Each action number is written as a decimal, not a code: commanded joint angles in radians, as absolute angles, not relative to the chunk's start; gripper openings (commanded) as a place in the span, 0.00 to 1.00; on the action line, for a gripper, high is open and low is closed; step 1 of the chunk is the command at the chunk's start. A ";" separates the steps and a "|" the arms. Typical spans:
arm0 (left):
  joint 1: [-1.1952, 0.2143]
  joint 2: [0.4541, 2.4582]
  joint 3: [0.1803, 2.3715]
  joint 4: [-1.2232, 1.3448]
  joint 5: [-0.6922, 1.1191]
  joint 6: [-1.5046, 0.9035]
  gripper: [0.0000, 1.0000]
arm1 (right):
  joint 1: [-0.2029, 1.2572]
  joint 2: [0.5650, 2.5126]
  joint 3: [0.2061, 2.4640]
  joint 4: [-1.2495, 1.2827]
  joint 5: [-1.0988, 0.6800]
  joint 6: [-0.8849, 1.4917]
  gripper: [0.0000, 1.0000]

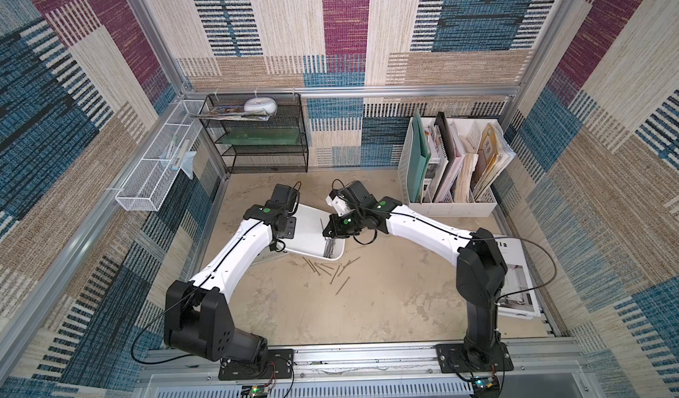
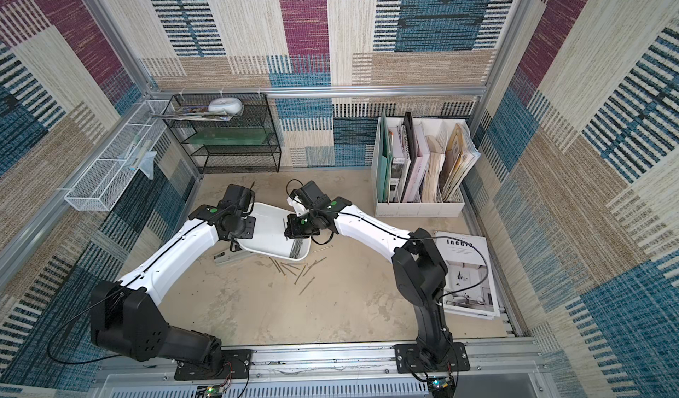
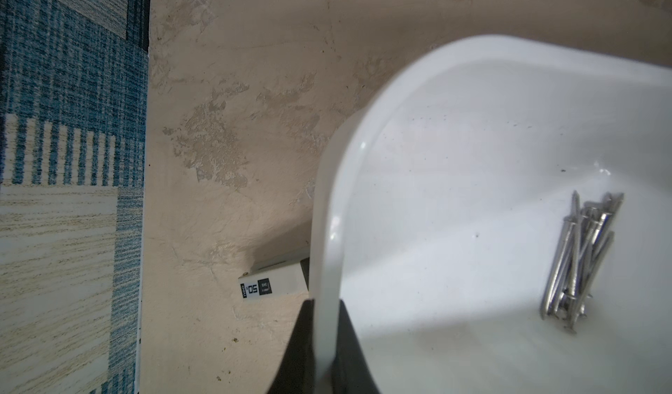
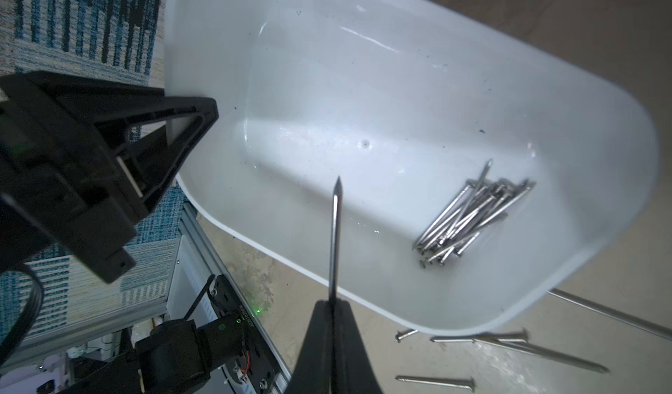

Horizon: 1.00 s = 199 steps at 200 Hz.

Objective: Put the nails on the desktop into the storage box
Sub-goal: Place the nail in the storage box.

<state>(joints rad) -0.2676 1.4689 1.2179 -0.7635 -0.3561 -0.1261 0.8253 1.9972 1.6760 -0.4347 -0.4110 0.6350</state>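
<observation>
Top views: high over the arm bases [image 1: 253, 363], steeply down, whole cell; wrist cams: close behind left gripper [image 3: 324, 341] and right gripper [image 4: 332, 337], both sharing the storage box [image 3: 454, 137] interior.

storage box [image 4: 363, 83] wht | nails [image 4: 472, 214] slvr-grey | desktop [image 1: 367, 304] beige, mottled | walls [image 1: 345, 21] blu/maroon/cream stripes

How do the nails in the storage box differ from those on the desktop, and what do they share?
The nails in the storage box lie packed in one near-parallel bundle; the nails on the desktop lie scattered, crossing at many angles. The boxed nails sit against one end wall; the desktop nails lie just outside it. Both are long, thin metal nails.
</observation>
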 commanded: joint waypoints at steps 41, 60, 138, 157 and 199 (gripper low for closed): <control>-0.267 1.467 1.224 -0.749 -0.365 -0.124 0.00 | 0.842 2.110 1.689 -0.283 -0.479 0.775 0.00; -0.267 1.467 1.225 -0.749 -0.364 -0.124 0.00 | 0.842 2.119 1.645 -0.238 -0.483 0.833 0.00; -0.267 1.466 1.225 -0.752 -0.360 -0.124 0.00 | 0.840 2.109 1.599 -0.223 -0.438 0.827 0.32; -0.266 1.467 1.225 -0.752 -0.361 -0.124 0.00 | 0.834 2.088 1.591 -0.241 -0.429 0.812 0.34; -0.267 1.466 1.225 -0.752 -0.359 -0.126 0.00 | 0.826 1.959 1.540 -0.326 -0.335 0.739 0.34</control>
